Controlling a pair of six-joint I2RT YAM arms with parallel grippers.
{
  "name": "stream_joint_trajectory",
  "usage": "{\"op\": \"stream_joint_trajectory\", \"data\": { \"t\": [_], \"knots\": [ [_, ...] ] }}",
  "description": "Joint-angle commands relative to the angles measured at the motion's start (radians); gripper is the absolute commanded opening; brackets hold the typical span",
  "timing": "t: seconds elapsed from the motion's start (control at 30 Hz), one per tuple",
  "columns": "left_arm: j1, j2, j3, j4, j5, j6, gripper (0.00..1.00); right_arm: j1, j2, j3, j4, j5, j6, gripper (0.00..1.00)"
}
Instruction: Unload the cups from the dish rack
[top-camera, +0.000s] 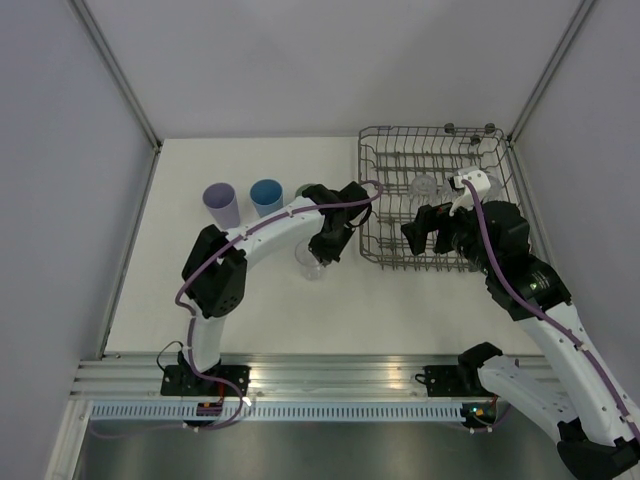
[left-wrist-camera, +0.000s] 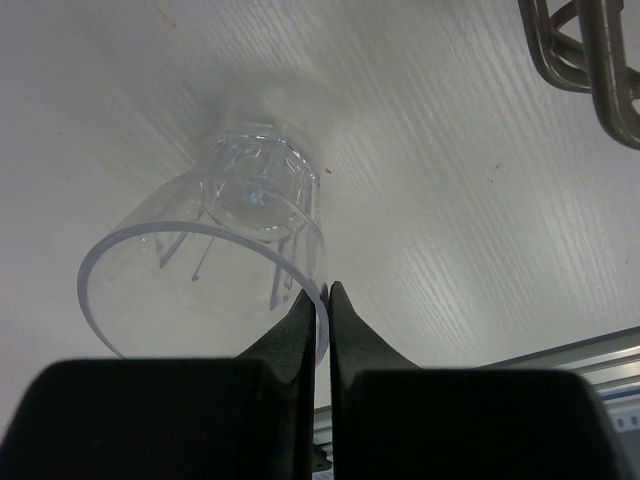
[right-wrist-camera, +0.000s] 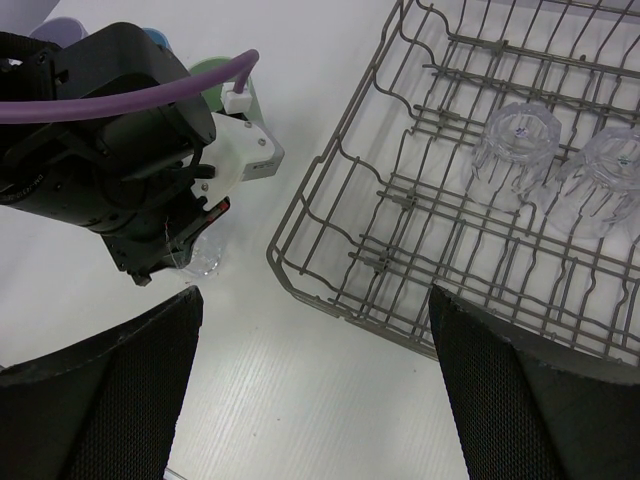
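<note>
At least three clear glasses (right-wrist-camera: 515, 150) inverted in dish rack (right-wrist-camera: 330, 290) (right side); left pincer (right-wrist-camera: 162, 268) seemingly pinching another glass (right-wrist-camera: 203, 262) outside.

A lavender cup (top-camera: 221, 206), blue cup (top-camera: 266, 197), clear glass (left-wrist-camera: 215, 260), grey rack (top-camera: 432, 129).

Large grey wire dish rack (top-camera: 361, 170) sits far right on the white table (top-camera: 230, 340). Lavender plastic tumbler (top-camera: 221, 205), blue plastic tumbler (top-camera: 266, 196) and pale green plastic tumbler (top-camera: 304, 190) stand in a row left of it, the last partly behind the left arm. Short clear glass (left-wrist-camera: 215, 260) stands on the table nearer us, left of the rack's near-left corner, with the left gripper (left-wrist-camera: 328, 290) pinching its rim. At least three more clear glasses (right-wrist-camera: 515, 150) (right-wrist-camera: 600, 180) stand side by side inside the rack. Right gripper (top-camera: 425, 238) hangs over the rack's near edge.
</note>
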Motion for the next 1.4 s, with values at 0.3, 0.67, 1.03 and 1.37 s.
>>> {"op": "stream_joint_trajectory", "data": {
  "t": [0.3,0.67,1.03,1.37],
  "knots": [
    [-0.004,-0.041,-0.017,0.047,0.039,0.041,0.2,0.004,-0.012,0.019,0.003,0.01,-0.018,0.98],
    [-0.006,-0.164,-0.017,0.042,0.059,0.02,0.62,0.004,0.015,0.033,0.003,0.045,-0.017,0.98],
    [0.002,-0.456,-0.083,0.133,-0.15,-0.061,1.0,0.004,0.078,0.061,0.058,0.221,0.04,0.98],
    [0.003,-0.779,-0.332,0.286,-0.509,-0.146,1.0,-0.021,0.369,0.131,0.087,0.304,-0.009,0.98]
  ]
}}
